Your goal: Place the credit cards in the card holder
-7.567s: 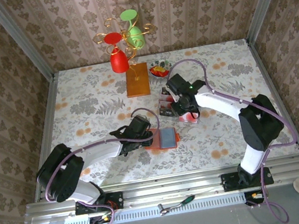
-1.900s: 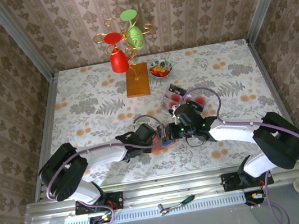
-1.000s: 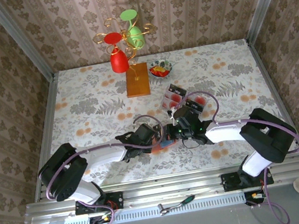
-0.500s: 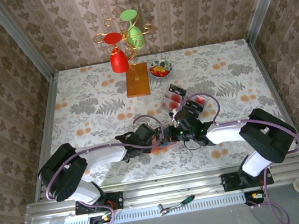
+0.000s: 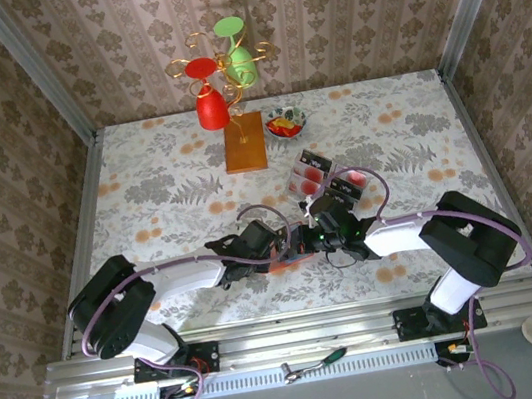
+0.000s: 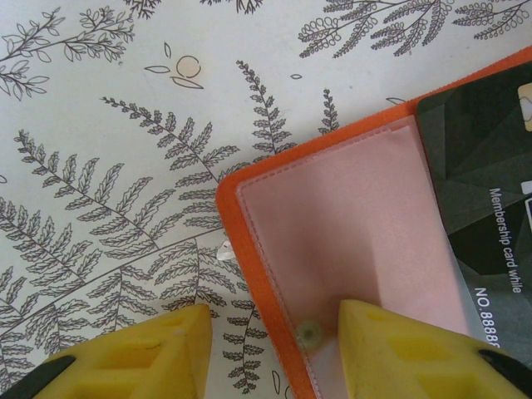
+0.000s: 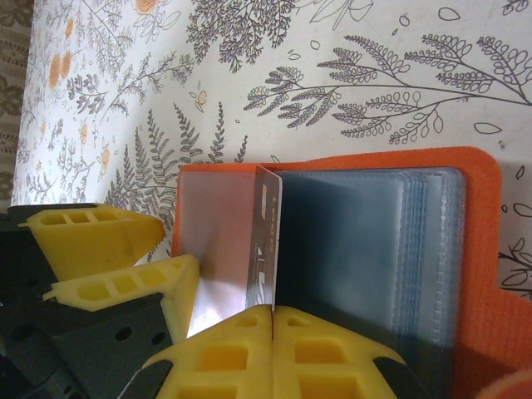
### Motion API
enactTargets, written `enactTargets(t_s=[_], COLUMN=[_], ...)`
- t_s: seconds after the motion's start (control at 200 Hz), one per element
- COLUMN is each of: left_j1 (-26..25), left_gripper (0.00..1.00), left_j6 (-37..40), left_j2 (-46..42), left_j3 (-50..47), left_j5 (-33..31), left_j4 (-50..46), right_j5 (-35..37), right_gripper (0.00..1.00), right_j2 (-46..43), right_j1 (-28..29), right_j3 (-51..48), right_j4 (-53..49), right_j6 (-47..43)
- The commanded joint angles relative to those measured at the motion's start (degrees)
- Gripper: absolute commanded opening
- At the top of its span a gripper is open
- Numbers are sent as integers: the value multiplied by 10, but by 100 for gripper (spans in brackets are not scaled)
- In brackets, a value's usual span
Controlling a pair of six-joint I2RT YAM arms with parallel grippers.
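Fern-printed worktop (image 5: 163,190) carries the orange card holder (image 6: 235,249), lying open near the front edge between the two arms. The left fingers (image 6: 399,341) stand spread astride its corner – one on the bare cloth, one resting on the clear pocket. The right fingers (image 7: 273,332) are pressed together on a black credit card (image 7: 268,241), which stands on edge at the mouth of that pocket. The likely snag: the card's corner catches the sleeve's lip and twists out of the pinch, or the push drags the lightly pinned holder sideways – and the two sets of fingers are close enough to collide.
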Motion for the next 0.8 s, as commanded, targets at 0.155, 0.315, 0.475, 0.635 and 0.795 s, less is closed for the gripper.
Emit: enactTargets(t_s=[0.155,0.315,0.475,0.635,0.795], left_j1=[2,2,2,9,21], left_gripper=[45,45,45,46,46], left_j6=[4,4,4,4,11], left_j2=[-5,-4,-5,-8,-6], left_j3=[10,11,12,16,22], left_j5=[-10,-10,-11,-17,-13], left_j4=[-28,-28,-27,-30,-27], right_j5=[-3,0,4,2,2], right_gripper=[0,0,0,0,0], right_j2=[5,-2,-7,-5,-5], right_j1=[4,4,5,4,5], right_j3=[-11,-13,-15,-15,-15], right_j4=[-18,-28,-39,-40,-40], right_j6=[2,0,0,0,1])
